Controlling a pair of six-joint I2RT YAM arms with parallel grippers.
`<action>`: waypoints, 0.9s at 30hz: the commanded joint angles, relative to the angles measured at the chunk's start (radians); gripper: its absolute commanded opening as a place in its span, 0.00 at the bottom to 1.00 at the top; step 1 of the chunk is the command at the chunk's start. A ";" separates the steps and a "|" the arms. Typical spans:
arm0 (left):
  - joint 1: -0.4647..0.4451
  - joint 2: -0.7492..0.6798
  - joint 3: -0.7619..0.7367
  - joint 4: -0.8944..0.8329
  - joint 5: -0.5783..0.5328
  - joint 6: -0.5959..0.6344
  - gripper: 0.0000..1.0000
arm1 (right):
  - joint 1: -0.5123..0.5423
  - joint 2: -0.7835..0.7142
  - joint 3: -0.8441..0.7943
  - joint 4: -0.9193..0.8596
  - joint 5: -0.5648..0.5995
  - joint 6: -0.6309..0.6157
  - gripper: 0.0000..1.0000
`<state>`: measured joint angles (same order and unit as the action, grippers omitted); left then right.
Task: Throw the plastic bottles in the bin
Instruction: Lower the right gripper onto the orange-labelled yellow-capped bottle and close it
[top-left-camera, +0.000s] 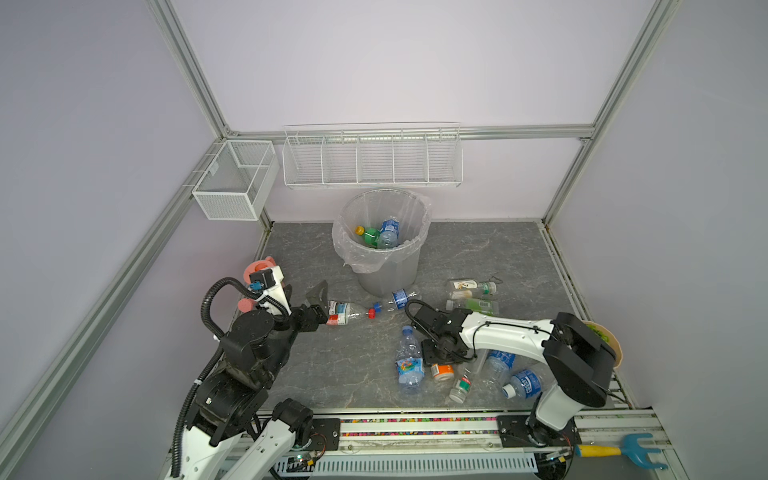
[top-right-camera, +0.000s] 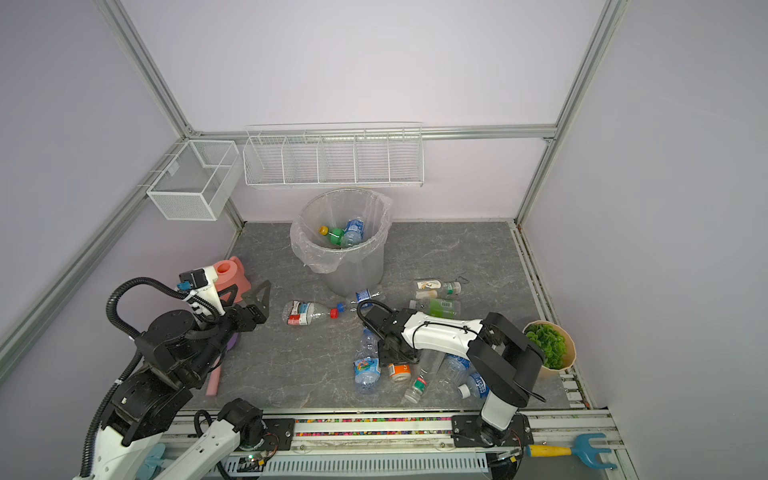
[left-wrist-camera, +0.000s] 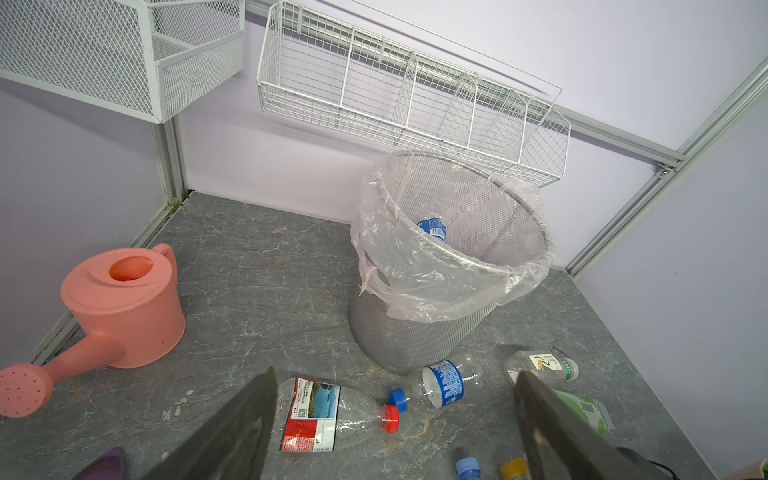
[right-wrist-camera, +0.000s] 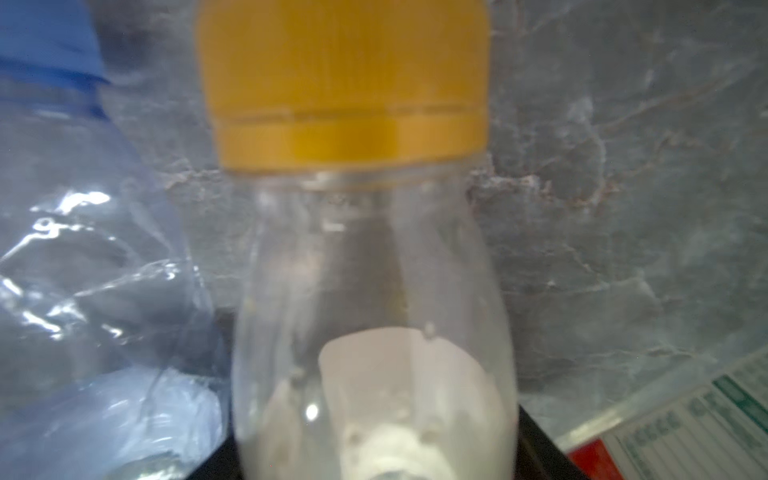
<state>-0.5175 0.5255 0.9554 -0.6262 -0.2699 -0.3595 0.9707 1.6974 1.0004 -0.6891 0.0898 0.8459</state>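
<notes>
On the near right of the bench (top-left-camera: 478, 249), the light, thin-walled, slippery yellow-capped bottle (right-wrist-camera: 365, 291) sits between the jaws of the right gripper (top-left-camera: 434, 359), which are opening and not closed on it, while the left gripper (top-left-camera: 320, 303) stands with jaws wide and empty.

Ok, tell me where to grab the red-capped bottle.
Take the red-capped bottle by its labelled body, from above, with the left gripper spanning its width. It lies flat on its side; the label section is straight-sided, while the neck end tapers.
</notes>
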 joint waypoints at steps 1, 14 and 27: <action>-0.003 -0.012 -0.015 -0.028 -0.018 -0.014 0.89 | 0.005 0.016 -0.007 -0.004 0.017 0.023 0.70; -0.003 -0.028 -0.021 -0.042 -0.028 -0.015 0.89 | 0.005 -0.005 0.013 -0.020 0.024 0.015 0.53; -0.003 -0.030 -0.026 -0.044 -0.032 -0.019 0.89 | 0.005 -0.087 0.073 -0.043 0.049 -0.025 0.11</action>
<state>-0.5175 0.5064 0.9424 -0.6506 -0.2893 -0.3660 0.9707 1.6413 1.0485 -0.7033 0.1154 0.8341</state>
